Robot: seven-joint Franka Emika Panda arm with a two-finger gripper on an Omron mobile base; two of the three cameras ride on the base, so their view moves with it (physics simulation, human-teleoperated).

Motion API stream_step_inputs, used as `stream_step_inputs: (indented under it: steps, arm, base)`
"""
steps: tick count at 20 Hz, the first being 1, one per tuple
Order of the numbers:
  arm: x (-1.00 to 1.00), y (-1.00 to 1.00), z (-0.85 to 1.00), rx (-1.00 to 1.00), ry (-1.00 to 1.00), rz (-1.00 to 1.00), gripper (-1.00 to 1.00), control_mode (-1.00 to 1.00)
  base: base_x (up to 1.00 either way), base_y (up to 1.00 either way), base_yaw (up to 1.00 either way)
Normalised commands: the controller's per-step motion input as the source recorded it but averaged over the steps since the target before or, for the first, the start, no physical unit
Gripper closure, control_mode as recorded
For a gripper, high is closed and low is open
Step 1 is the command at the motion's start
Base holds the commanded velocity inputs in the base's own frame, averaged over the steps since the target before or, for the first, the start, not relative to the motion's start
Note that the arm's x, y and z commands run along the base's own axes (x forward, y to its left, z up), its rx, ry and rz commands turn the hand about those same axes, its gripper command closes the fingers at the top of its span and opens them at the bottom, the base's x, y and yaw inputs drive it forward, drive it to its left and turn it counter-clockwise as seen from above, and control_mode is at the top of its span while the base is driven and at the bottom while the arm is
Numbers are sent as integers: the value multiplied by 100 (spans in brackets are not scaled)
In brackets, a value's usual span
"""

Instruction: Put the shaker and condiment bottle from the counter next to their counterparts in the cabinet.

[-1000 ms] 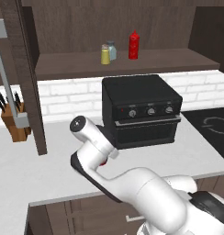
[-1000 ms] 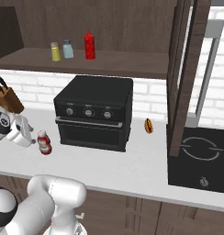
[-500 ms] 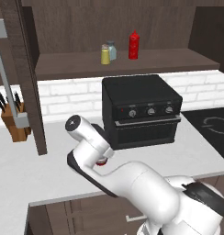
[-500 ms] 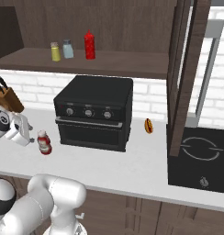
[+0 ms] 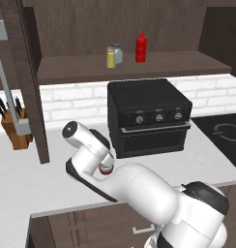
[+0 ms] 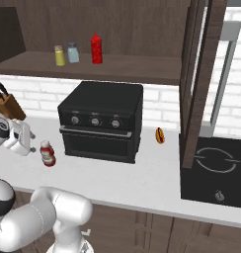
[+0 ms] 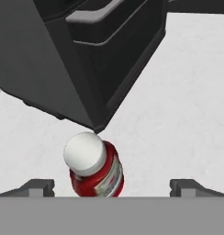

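The condiment bottle [image 6: 47,153] stands upright on the pale counter [image 6: 157,173], just left of the oven's front corner. In the hand view the bottle [image 7: 95,167] sits low between my two finger tips, its white cap towards the camera. My gripper [image 7: 113,187] is open and apart from it; from the right base camera the gripper [image 6: 24,143] hovers just left of and above the bottle. The yellow shaker [image 6: 60,56] stands on the cabinet shelf [image 6: 137,69] beside the blue-grey shaker [image 6: 72,52] and the tall red squeeze bottle [image 6: 96,48].
A black countertop oven [image 6: 102,121] stands close to the right of the bottle. A knife block [image 5: 16,128] sits at the far left by a dark cabinet post [image 5: 30,82]. A small hot dog [image 6: 160,135] lies right of the oven, and beyond it is the black cooktop [image 6: 216,163].
My hand has shifted slightly up and left. The bottle and the shelf items have not moved.
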Motion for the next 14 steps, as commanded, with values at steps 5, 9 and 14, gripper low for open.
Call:
stream_step_inputs:
  steps: [5, 9, 14]
  arm:
    - [14, 5, -24, 0, 0, -1, -100, -100]
    - [16, 0, -18, 0, 0, 0, -100, -100]
    - [1, 0, -8, 0, 0, 0, -100, -100]
  base:
    - [0, 0, 0]
    - [0, 0, 0]
    - [0, 0, 0]
